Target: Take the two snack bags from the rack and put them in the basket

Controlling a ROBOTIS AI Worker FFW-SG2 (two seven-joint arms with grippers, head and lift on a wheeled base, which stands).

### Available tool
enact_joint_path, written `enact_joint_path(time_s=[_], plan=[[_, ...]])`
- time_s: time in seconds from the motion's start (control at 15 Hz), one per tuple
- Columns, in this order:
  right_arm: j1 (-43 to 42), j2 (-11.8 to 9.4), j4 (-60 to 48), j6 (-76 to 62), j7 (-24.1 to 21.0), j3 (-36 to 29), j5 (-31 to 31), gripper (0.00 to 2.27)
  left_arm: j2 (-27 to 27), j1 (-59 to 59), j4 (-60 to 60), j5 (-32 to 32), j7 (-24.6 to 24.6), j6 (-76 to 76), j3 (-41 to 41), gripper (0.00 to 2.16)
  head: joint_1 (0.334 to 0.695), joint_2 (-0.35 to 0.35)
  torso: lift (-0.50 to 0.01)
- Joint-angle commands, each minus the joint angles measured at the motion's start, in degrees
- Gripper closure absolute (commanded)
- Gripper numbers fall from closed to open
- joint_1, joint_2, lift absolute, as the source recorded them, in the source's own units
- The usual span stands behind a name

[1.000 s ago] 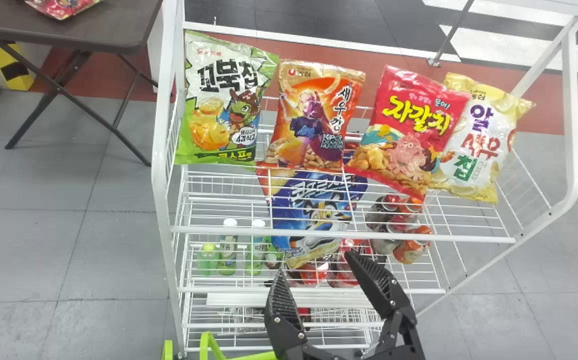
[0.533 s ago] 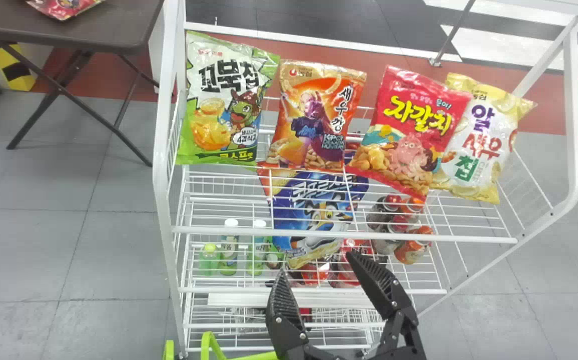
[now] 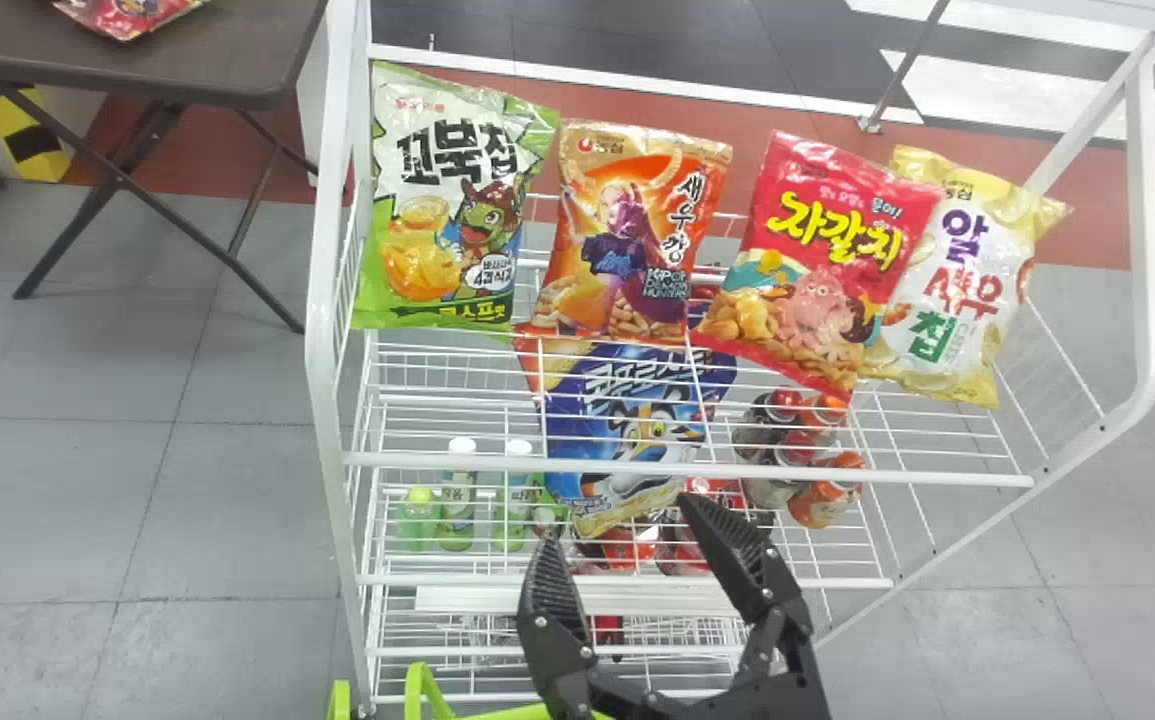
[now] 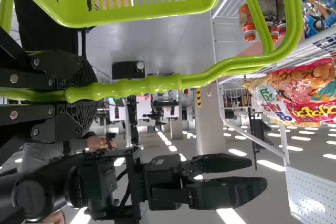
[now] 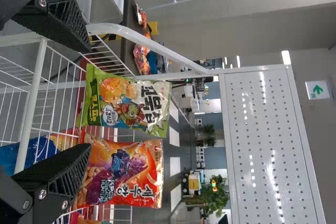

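My right gripper (image 3: 618,520) stands open before the rack's front, above the level of the upper shelf, its fingers around nothing. Four snack bags lean in a row on that shelf: a green bag (image 3: 447,210), an orange bag (image 3: 632,235), a red bag (image 3: 817,265) and a yellow-white bag (image 3: 967,275). In the right wrist view, the green bag (image 5: 126,100) and orange bag (image 5: 123,174) lie beyond the open right gripper (image 5: 88,99). My left gripper (image 4: 86,94) is shut on the handle of the green basket (image 4: 136,17); part of the basket (image 3: 417,690) shows at the head view's bottom edge.
The white wire rack (image 3: 687,467) has a front rail between the right gripper and the upper bags. Lower down are a blue snack bag (image 3: 627,430), bottles (image 3: 457,500) and cans (image 3: 827,490). A dark table (image 3: 237,50) stands at the back left.
Over the last half second my right gripper has shifted slightly to the left, still open. The bags and the rack have stayed in place.
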Motion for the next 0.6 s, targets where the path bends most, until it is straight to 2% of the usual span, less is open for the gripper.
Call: enact_joint_path(time_s=[0.0,0.2,0.33,0.53], plan=[[-5.5,0.4,1.2,8.7,-0.1,2.2,0.1,0.19,0.2,0.1,0.9,-0.1,-0.2,-0.2,-0.1,1.84,0.695,-0.196,-0.011],[-13.7,2.5,4.0,17.3,-1.4,5.2,1.9,0.19,1.2,0.1,1.2,-0.2,-0.5,-0.2,-0.6,1.84,0.695,-0.116,-0.011],[-18.9,4.9,6.4,20.7,-1.7,6.4,3.0,0.19,2.1,-0.1,1.3,-0.1,-0.7,-0.2,-1.1,1.84,0.695,-0.054,-0.011],[-24.5,7.9,9.5,21.0,-2.7,6.2,3.1,0.19,4.7,-1.8,1.8,-0.1,-0.5,-0.2,-3.0,1.84,0.695,-0.014,-0.011]])
